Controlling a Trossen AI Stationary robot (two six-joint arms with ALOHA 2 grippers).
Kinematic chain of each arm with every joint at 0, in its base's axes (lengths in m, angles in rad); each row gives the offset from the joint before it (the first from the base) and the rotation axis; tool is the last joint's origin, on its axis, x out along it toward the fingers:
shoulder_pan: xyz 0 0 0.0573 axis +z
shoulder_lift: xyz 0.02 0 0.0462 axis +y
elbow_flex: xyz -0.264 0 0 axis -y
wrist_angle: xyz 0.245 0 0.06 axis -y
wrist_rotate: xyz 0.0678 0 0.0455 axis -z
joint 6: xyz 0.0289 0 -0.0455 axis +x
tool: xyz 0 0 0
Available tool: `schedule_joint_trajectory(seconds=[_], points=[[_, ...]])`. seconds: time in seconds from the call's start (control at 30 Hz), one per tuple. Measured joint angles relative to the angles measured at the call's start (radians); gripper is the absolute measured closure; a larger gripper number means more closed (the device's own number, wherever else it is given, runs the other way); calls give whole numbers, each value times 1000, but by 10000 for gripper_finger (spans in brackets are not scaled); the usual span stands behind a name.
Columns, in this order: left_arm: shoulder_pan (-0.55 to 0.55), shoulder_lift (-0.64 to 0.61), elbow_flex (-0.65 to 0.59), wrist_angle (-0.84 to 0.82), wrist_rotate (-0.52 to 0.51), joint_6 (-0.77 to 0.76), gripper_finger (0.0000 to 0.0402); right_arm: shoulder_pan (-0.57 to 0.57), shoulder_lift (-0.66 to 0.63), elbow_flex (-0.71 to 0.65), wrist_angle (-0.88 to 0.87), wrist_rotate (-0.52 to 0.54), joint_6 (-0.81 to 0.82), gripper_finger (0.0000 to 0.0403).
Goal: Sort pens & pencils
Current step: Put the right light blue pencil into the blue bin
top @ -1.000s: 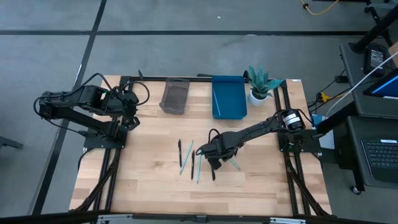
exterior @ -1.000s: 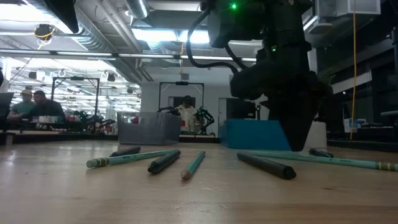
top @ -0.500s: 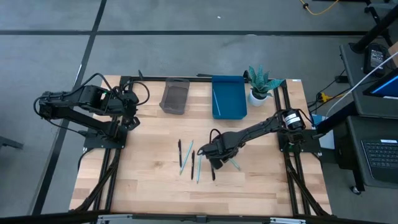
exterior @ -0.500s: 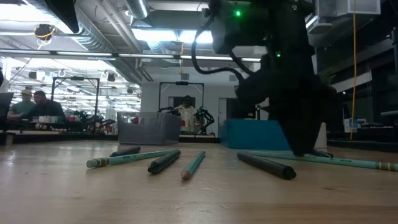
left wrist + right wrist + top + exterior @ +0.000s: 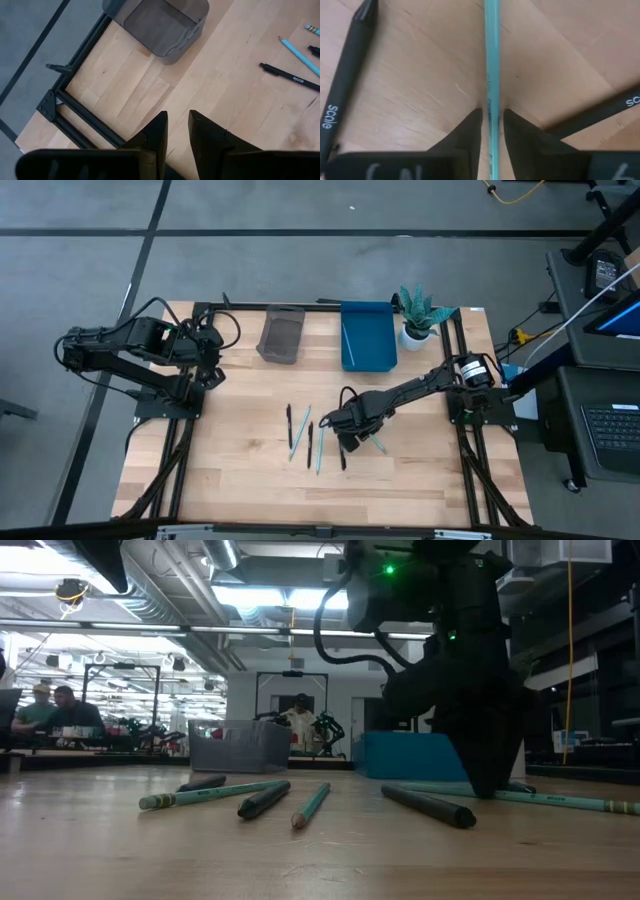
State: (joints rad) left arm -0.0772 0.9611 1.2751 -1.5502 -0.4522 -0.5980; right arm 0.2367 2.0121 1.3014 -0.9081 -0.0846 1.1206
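Several black pens and teal pencils lie flat on the wooden table [image 5: 240,460] around its middle. My right gripper [image 5: 348,442] points straight down over them and is partly open around a teal pencil [image 5: 491,60] [image 5: 378,445], whose far part shows beside the gripper and along the table in the low view [image 5: 560,801]. Black pens lie on either side of it [image 5: 342,95] [image 5: 610,107]. My left gripper [image 5: 177,117] waits open at the table's left edge [image 5: 212,370], holding nothing. My right gripper has the teal pencil's shaft [image 5: 492,102] between its two fingers, one on each long side. The fingers [image 5: 472,125] come from above, pointing down, and lie across the pencil. The pencil still lies flat on the table.
A grey bin [image 5: 282,333] and a blue bin [image 5: 368,335] stand at the table's far edge, with a potted plant [image 5: 418,315] at the far right. More pens and pencils [image 5: 305,438] lie just left of my right gripper. People sit in the room beyond.
My right gripper has come down a little until its fingertips reach the table at the teal pencil. The pens and pencils have not moved.
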Motion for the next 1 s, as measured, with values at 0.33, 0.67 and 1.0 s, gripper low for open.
schedule_joint_trajectory(seconds=[0.33, 0.67, 1.0], points=[[0, 0, 0, 16, 0, 3, 329, 0, 3, -2, 1, -11, -2, 389], [0, 0, 0, 22, 0, 9, 329, 0, 6, -2, -5, -19, 2, 382], [0, 0, 0, 23, 0, 9, 329, -4, 14, 59, -89, -10, -2, 376]])
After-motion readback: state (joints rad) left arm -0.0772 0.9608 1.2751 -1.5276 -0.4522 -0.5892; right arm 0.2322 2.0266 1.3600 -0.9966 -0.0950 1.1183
